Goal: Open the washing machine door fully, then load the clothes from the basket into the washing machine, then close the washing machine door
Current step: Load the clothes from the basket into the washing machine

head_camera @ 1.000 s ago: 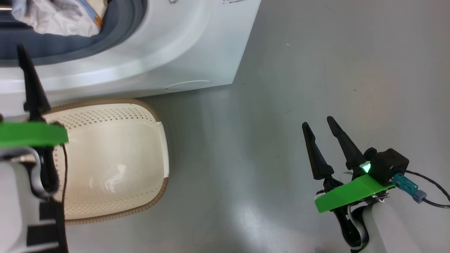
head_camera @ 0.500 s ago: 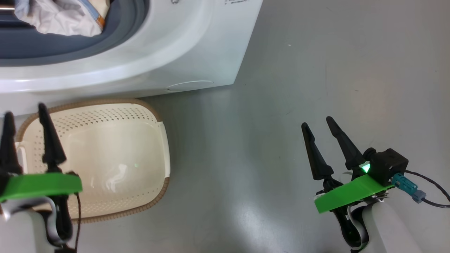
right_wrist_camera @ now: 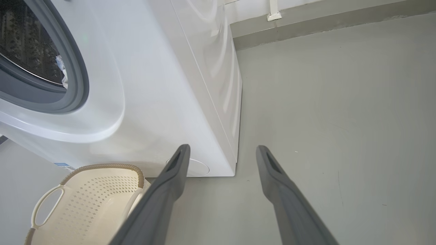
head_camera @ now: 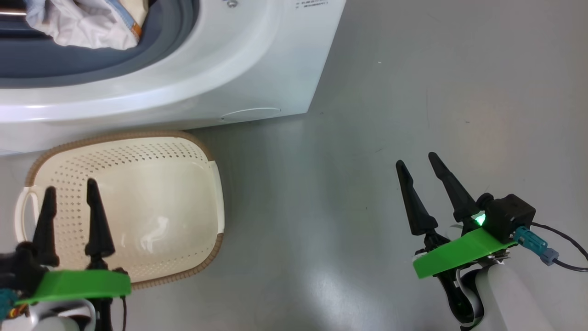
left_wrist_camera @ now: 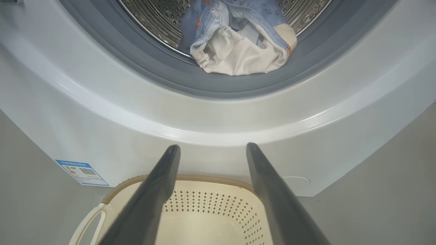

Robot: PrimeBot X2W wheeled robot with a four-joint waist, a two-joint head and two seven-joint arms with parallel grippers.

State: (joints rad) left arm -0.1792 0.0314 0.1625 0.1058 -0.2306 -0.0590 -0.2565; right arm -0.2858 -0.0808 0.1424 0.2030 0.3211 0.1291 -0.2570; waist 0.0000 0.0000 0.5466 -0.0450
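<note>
The white washing machine (head_camera: pixel 257 59) stands at the upper left with its opening uncovered; the washing machine door is out of view. The clothes (head_camera: pixel 82 25), cream and light blue, lie in the steel drum against the grey gasket, and they are plain in the left wrist view (left_wrist_camera: pixel 238 51). Below the washer sits the cream basket (head_camera: pixel 147 197), holding nothing. My left gripper (head_camera: pixel 71 185) hangs open over the basket's near left part, fingers pointing at the washer (left_wrist_camera: pixel 136 119). My right gripper (head_camera: pixel 415 158) stands open over bare floor, far right of the basket (right_wrist_camera: pixel 95 204).
Grey floor (head_camera: pixel 413 82) stretches right of the washer. A blue label sticker (left_wrist_camera: pixel 81 172) sits low on the washer's front. A low wall skirting (right_wrist_camera: pixel 323 23) runs behind the washer. A cable (head_camera: pixel 565 248) trails from the right wrist.
My left gripper has drawn back from in front of the washer's opening to above the basket's near left part, still open. The right arm has stayed put.
</note>
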